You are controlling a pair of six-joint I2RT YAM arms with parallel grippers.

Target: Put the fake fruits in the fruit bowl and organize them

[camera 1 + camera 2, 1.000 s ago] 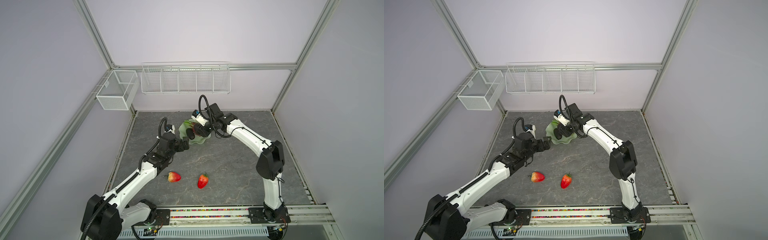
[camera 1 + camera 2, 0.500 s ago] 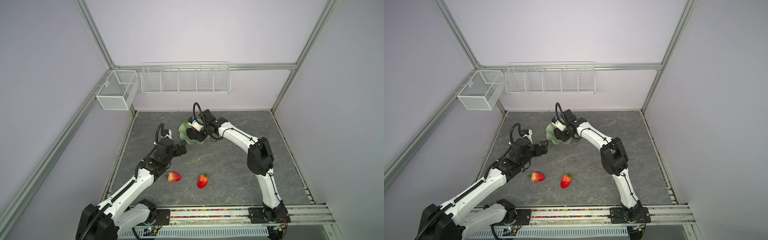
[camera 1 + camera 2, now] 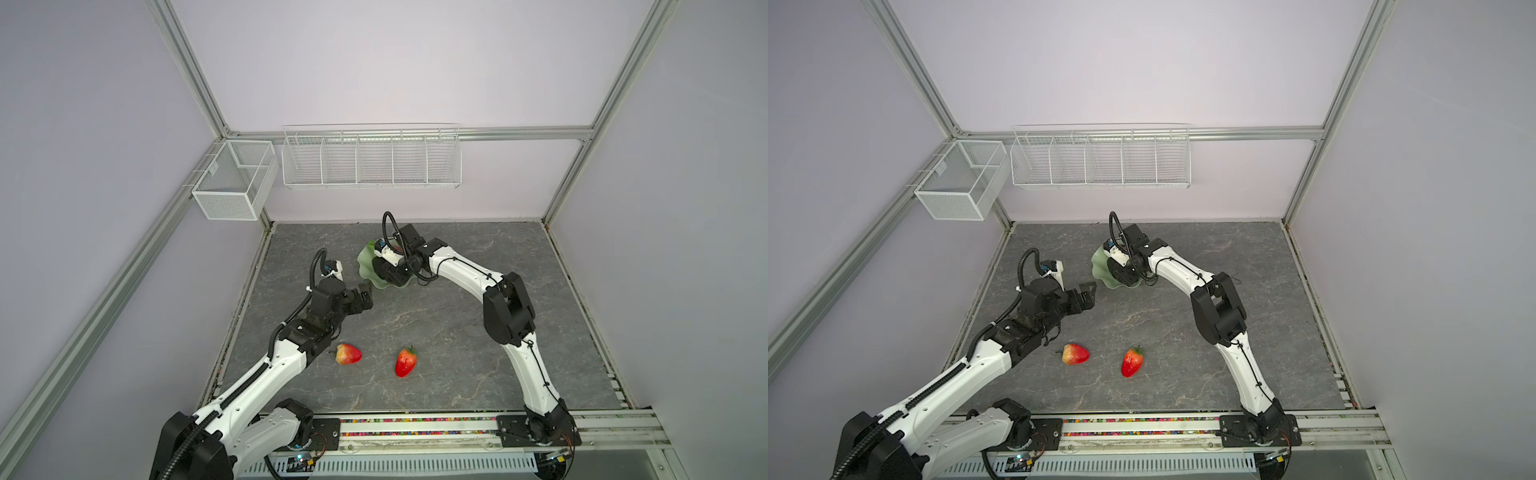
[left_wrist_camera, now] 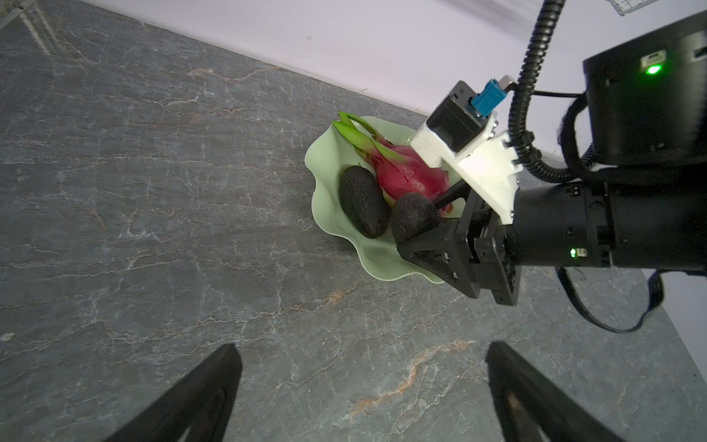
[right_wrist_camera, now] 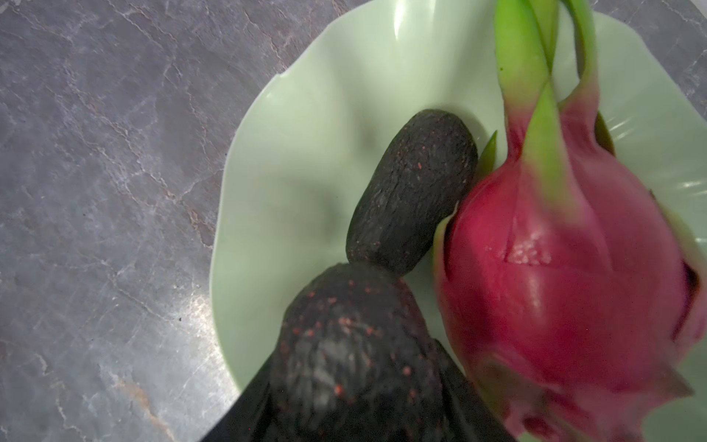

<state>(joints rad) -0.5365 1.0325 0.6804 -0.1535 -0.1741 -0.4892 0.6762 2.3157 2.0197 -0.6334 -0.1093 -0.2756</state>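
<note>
We have the right tool (image 4: pixel 417 225) closed on a small black bumpy avocado-like oval (image 5: pixel 352 344), low and just inside the shallow pale green glossy bowl with a wavy scalloped rim (image 5: pixel 298 183). We cannot tell whether this held oval already rests on the glaze. Its nose touches, or nearly touches, a second black bumpy oval (image 5: pixel 413 191), the resting oval, which lies in the bowl against the large magenta dragon fruit with green leafy tips (image 5: pixel 554 287). The left tool (image 3: pixel 363 296) hangs wide open and empty over the grey marbled bench (image 3: pixel 436 324), just beside the bowl. A red strawberry (image 3: pixel 348 353) and a red-yellow apple-like fruit (image 3: pixel 406 362) lie on the bench, well apart from the bowl.

Our main worry is the release. The held oval sits close to the low rim, and on a slick, sloping surface we judge it could roll out onto the bench. It could also nudge the resting oval off its seat against the dragon fruit. If the jaws open sideways into the dragon fruit, or drag on the way out, the light-looking bowl may slide or tip. The two arms are also close together here, so a careless retreat risks contact. Lastly, the free room left in the bowl looks tight for both remaining fruits.
</note>
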